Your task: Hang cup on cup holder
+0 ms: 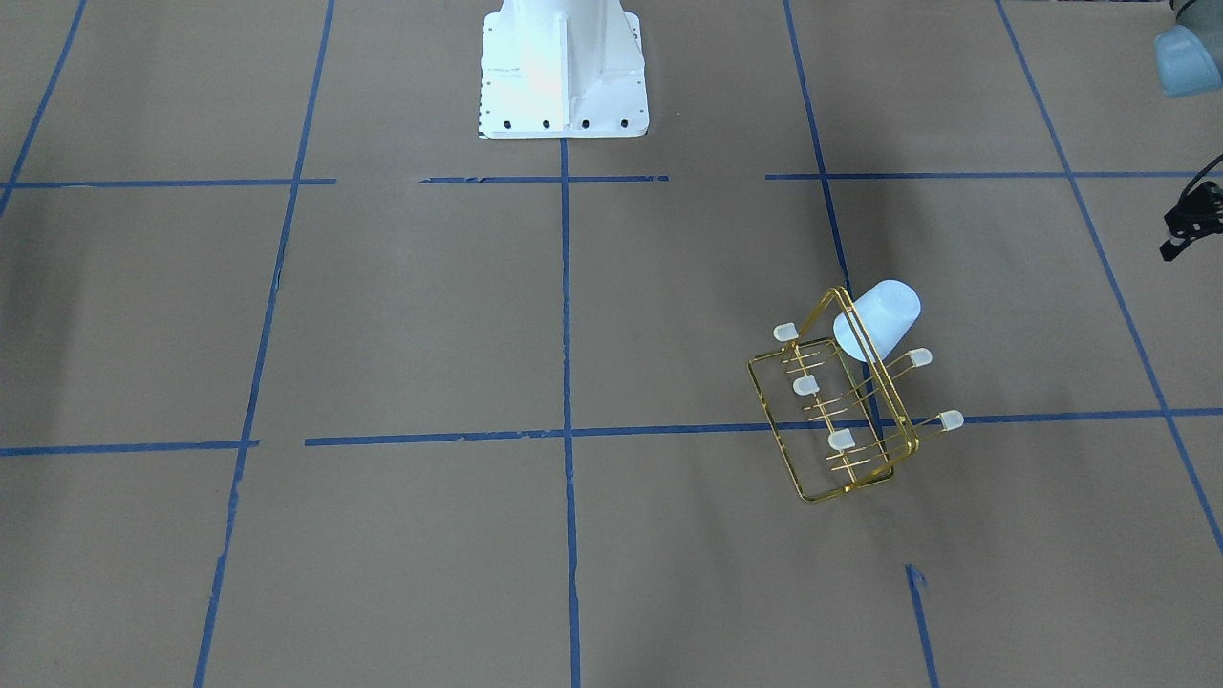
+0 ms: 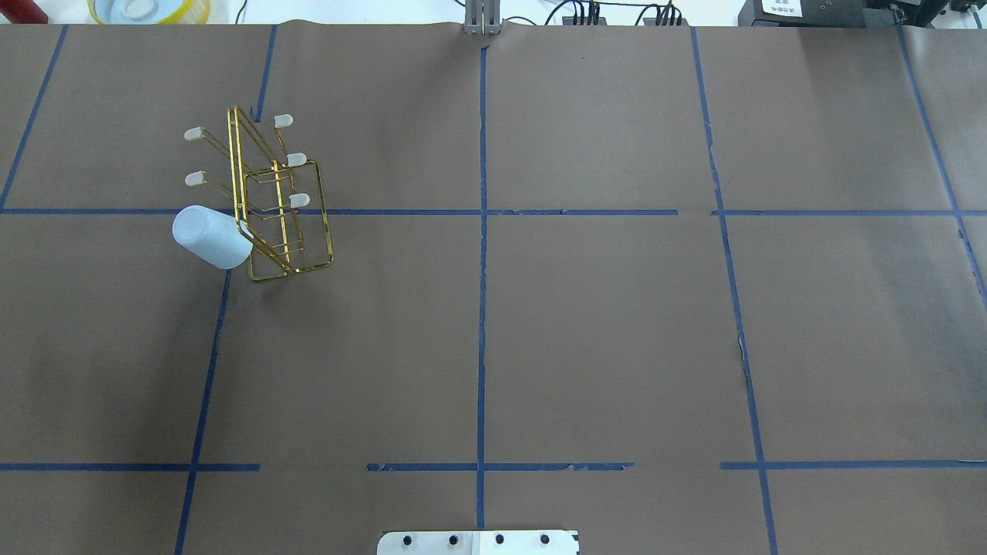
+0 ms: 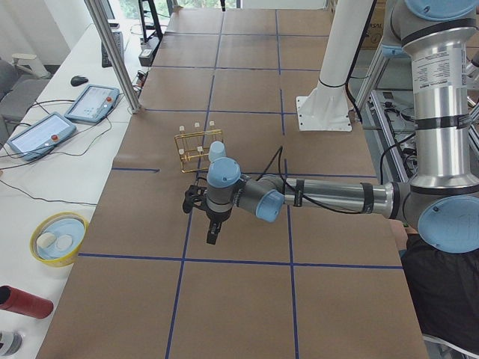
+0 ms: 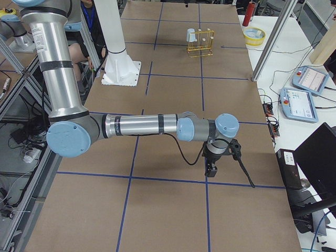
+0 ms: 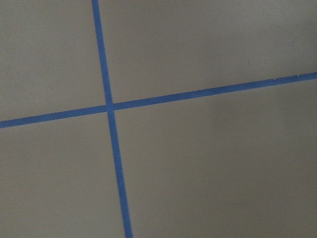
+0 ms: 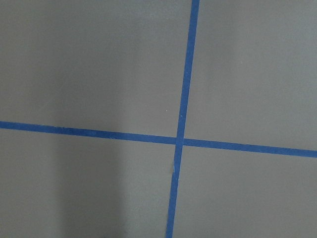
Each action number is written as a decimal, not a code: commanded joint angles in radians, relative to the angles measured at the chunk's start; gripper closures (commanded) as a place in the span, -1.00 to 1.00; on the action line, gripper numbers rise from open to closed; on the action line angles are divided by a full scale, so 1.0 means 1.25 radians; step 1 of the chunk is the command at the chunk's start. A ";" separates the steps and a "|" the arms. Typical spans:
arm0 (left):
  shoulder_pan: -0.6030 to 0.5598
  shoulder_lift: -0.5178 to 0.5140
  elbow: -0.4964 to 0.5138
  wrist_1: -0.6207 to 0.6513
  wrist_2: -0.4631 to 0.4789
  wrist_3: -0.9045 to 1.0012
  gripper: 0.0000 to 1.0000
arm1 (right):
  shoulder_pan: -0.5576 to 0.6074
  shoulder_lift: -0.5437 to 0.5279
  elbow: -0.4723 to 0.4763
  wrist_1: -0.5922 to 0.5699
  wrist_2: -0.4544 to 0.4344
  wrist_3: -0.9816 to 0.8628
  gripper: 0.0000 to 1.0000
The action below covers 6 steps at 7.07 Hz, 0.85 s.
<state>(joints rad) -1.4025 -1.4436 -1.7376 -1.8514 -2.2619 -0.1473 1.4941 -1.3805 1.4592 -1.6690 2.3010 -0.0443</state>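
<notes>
A small pale blue-white plastic tumbler, the cup [image 2: 208,237], hangs upside down on a gold wire rack with a rectangular frame, the cup holder [image 2: 281,204]. It sits over the end prong on the rack's robot-facing end, on the side turned toward the robot's left. The mouth is pushed in toward the rack's central uprights and the closed bottom points outward and up. The prongs slope upward from the uprights, which is likely why the cup stays seated rather than sliding off. Nothing else touches it.

The near arm in the left side view carries the left gripper [image 3: 213,230], which hangs over the brown paper table [image 2: 601,339] well apart from the rack, on the rack's left-end side. The right gripper [image 4: 211,169] hangs far from the rack, toward the opposite end of the table. Both wrist cameras show only bare paper and crossing blue tape lines [image 5: 111,106], with no fingers in view. I cannot tell whether either pair of jaws is spread or pressed together. With both arms away from the rack, I judge the hanging finished.

The count is one cup and one rack. Five whitish capped prong tips [image 2: 296,159] show bare, and a sixth is presumably hidden inside the cup. There are two arms and two grippers.
</notes>
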 commanded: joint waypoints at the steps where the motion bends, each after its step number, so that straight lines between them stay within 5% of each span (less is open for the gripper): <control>1: -0.060 -0.018 0.005 0.086 0.004 0.135 -1.00 | 0.000 0.000 0.000 0.000 0.000 0.000 -1.00; 3: -0.107 -0.030 0.017 0.137 0.003 0.265 -1.00 | 0.000 0.000 0.000 0.000 0.000 0.000 -1.00; 6: -0.136 -0.033 0.030 0.185 -0.101 0.274 -1.00 | 0.000 0.000 0.000 0.000 0.000 0.000 -1.00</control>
<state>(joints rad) -1.5639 -1.4830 -1.7018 -1.6352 -2.3499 0.1956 1.4941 -1.3806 1.4592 -1.6690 2.3010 -0.0445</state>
